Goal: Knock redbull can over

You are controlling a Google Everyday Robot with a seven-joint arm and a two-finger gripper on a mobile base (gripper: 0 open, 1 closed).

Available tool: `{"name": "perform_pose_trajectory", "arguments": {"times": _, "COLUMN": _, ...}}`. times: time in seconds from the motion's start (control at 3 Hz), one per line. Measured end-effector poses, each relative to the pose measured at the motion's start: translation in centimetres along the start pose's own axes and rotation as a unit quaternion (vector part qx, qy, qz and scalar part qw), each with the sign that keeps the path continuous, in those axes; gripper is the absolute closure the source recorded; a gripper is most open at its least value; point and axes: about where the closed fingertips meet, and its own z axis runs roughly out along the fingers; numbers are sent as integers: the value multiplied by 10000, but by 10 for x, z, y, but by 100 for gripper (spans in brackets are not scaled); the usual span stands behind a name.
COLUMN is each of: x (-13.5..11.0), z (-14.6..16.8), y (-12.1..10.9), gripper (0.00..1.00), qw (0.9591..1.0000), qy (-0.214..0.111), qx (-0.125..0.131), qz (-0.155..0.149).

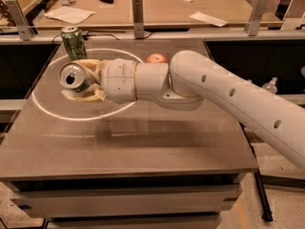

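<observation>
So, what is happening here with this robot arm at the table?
A white robot arm reaches across the table from the right. Its claw is at the back left, closed around a drink can, which is tipped so far that its silver top faces the camera. Whether it rests on the table, I cannot tell. A green can stands upright just behind it, and an apple sits behind the arm.

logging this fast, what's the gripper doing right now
Gripper: closed on the redbull can, which is tipped with its top toward the camera, just in front of the green can.
</observation>
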Motion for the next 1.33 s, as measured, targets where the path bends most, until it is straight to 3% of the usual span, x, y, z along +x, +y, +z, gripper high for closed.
{"name": "perform_pose_trajectory", "arguments": {"times": 0.33, "x": -5, "z": 0, "y": 1, "gripper": 100, "qw": 9973, "qy": 233, "qx": -31, "qz": -698}}
{"name": "perform_pose_trajectory", "arguments": {"times": 0.67, "x": -15, "z": -3, "y": -3, "gripper": 100, "qw": 9755, "qy": 436, "qx": -225, "qz": -2144}}
{"name": "perform_pose_trajectory", "arguments": {"times": 1.0, "x": -19, "z": -6, "y": -7, "gripper": 100, "qw": 9479, "qy": 321, "qx": -574, "qz": -3117}}
{"name": "perform_pose_trajectory", "arguments": {"times": 1.33, "x": -22, "z": -6, "y": -10, "gripper": 100, "qw": 9201, "qy": 276, "qx": -1277, "qz": -3691}}
